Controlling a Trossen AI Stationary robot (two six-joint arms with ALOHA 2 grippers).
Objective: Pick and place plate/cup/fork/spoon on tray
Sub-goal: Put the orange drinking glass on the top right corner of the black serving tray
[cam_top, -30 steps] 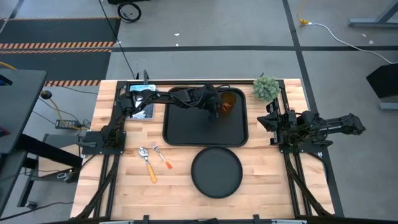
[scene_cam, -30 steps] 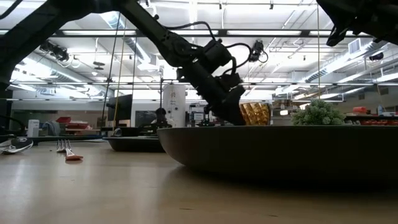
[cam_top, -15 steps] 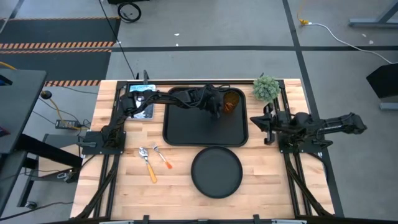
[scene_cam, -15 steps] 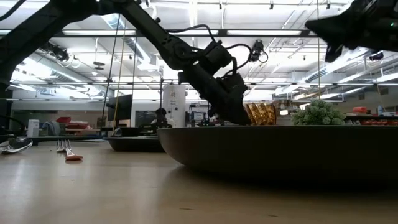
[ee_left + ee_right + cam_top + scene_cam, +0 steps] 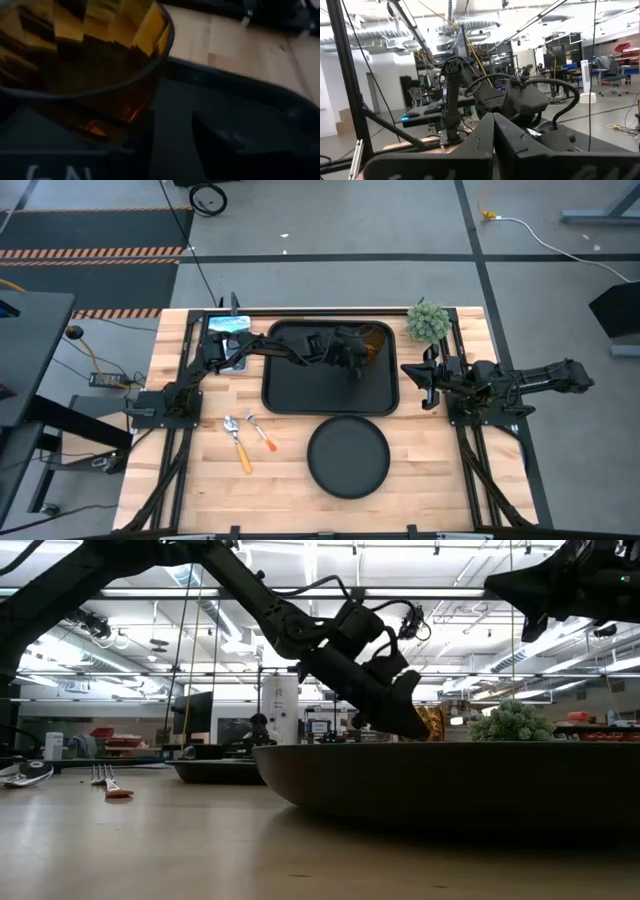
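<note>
High cam straight down, whole table (image 5: 200,480) in frame. Low cam at tabletop height, hard against the plate (image 5: 450,780) rim, facing the room. Left wrist cam nearly touching the cup (image 5: 85,55). Right wrist cam level, facing the left arm. High and low share the tray (image 5: 330,380) area.

Glossy translucent amber cup (image 5: 95,55), matt black tray (image 5: 300,385), pale wooden table (image 5: 200,470).

Floor (image 5: 330,220): grey concrete, with hazard-striped mats (image 5: 90,240) at one side.
Ceiling (image 5: 300,570): rows of strip lights, exposed ducts.
Table (image 5: 420,460): pale wood.
Room: open workshop with desks, monitors.
</note>
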